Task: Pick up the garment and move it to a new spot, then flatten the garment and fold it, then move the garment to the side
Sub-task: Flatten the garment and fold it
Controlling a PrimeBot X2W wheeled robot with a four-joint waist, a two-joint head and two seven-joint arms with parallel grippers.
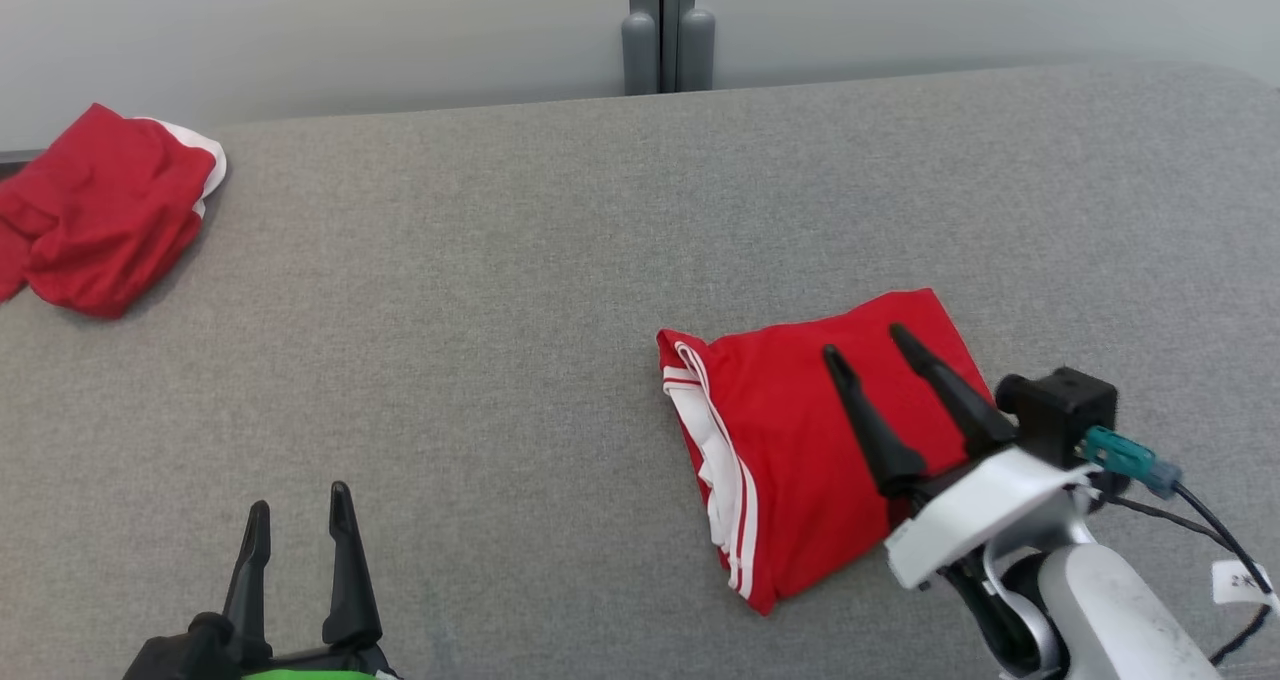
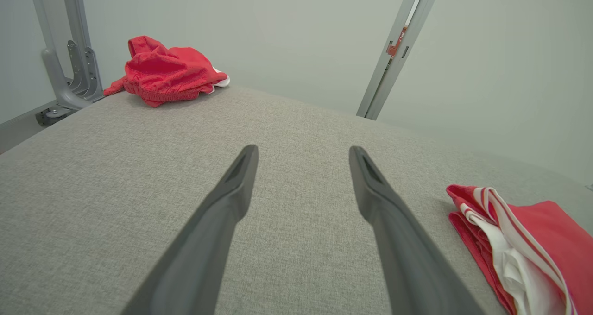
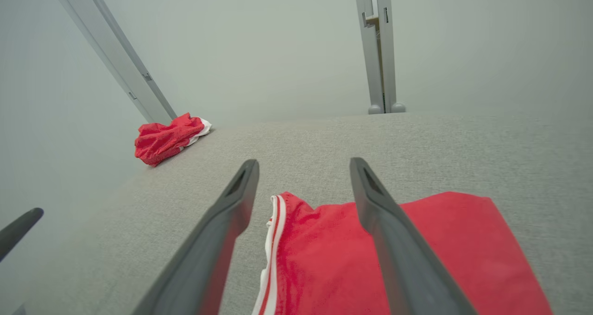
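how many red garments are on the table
2. One folded garment, white-striped, lies at the near right under the open right claw; one crumpled garment sits at the far left corner of the grey table. None seems hidden.

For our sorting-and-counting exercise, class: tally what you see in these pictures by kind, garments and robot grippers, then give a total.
Red garments: 2 (folded garment, crumpled garment)
Grippers: 2 (left gripper, right gripper)
Total: 4
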